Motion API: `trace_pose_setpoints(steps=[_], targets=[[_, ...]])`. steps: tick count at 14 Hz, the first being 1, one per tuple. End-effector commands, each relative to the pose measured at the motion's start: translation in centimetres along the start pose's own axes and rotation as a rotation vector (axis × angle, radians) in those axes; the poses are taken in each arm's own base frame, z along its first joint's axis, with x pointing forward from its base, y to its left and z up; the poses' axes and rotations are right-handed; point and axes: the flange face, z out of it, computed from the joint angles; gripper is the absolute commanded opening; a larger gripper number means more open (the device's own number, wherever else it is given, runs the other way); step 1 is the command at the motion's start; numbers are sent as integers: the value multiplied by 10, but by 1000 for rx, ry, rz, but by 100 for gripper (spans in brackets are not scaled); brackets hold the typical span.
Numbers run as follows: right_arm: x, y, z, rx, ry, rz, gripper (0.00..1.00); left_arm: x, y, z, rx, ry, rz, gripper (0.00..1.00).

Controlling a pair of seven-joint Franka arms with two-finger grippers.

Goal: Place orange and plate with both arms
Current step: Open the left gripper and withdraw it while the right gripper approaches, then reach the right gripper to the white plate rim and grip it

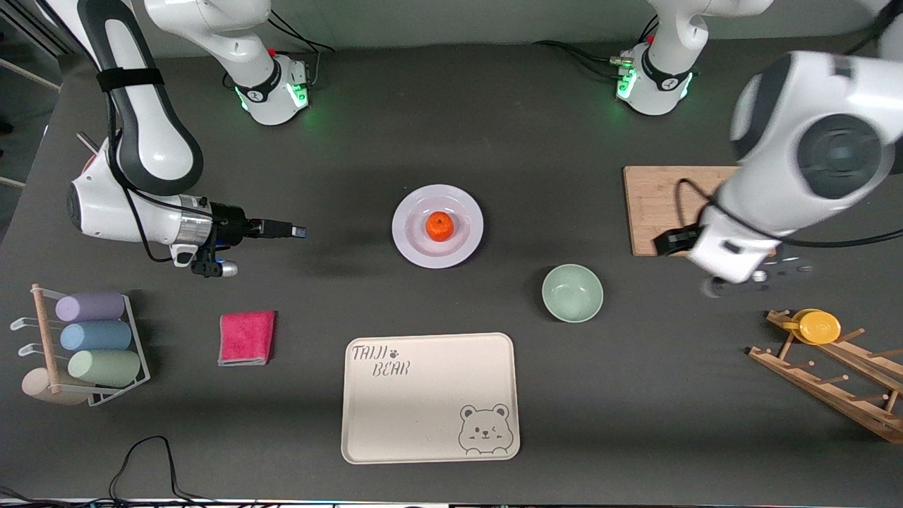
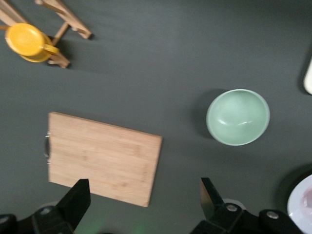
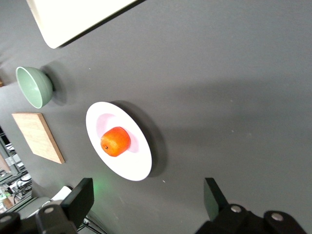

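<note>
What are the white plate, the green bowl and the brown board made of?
The plate looks like glazed ceramic: glossy white, though it could be hard plastic. The bowl is pale green with a soft sheen inside, so ceramic or melamine; I can't tell which. The cutting board looks like bamboo or wood: tan, matte, with straight grain lines.

The orange [image 1: 439, 226] sits on the plate [image 1: 437, 194] mid-bench; the bowl [image 1: 572, 293] lies nearer the camera, toward the left arm's end; the tray [image 1: 429, 397] lies nearest; the board [image 1: 663, 204] lies beside the bowl.
</note>
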Motion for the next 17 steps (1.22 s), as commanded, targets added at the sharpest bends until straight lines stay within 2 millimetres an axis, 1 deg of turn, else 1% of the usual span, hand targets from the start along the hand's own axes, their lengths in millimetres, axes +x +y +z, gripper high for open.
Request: trace_pose_setpoints(steps=[1, 2, 3, 4, 5, 7, 8, 9, 11, 12, 13, 14, 15, 16, 17], targets=[[-2, 14, 19, 88, 13, -50, 100, -7, -89, -20, -40, -16, 74, 100], [-3, 21, 29, 108, 3, -57, 100, -6, -120, -27, -45, -6, 96, 100], [-4, 28, 37, 123, 7, -70, 100, -6, -139, -32, -38, 8, 124, 100], [-5, 33, 44, 135, 13, -84, 100, -4, -166, -30, -42, 6, 111, 100], [-8, 34, 51, 148, 16, -96, 100, -4, -183, -29, -48, -6, 95, 100], [-16, 36, 71, 161, 8, -99, 100, -12, -192, -24, -45, -68, 82, 100], [-20, 32, 84, 164, 22, -128, 100, -21, -192, -25, -42, -94, 84, 100], [-22, 31, 96, 172, 19, -146, 100, -24, -188, -14, -37, -117, 89, 100], [-22, 35, 113, 173, 12, -158, 100, -38, -164, 8, -23, -94, 131, 100], [-24, 31, 124, 195, 20, -176, 100, -54, -154, 16, -17, -60, 149, 100], [-26, 31, 141, 223, 20, -183, 100, -67, -146, 25, -12, -41, 167, 100], [-25, 36, 154, 248, 42, -189, 100, -72, -141, 28, -9, -45, 173, 100], [-27, 34, 168, 266, 56, -204, 100, -72, -136, 29, -6, -56, 180, 100], [-30, 26, 176, 264, 69, -210, 100, -69, -131, 30, 3, -60, 190, 100], [-31, 22, 180, 243, 84, -214, 100, -66, -127, 32, 11, -62, 199, 100]])
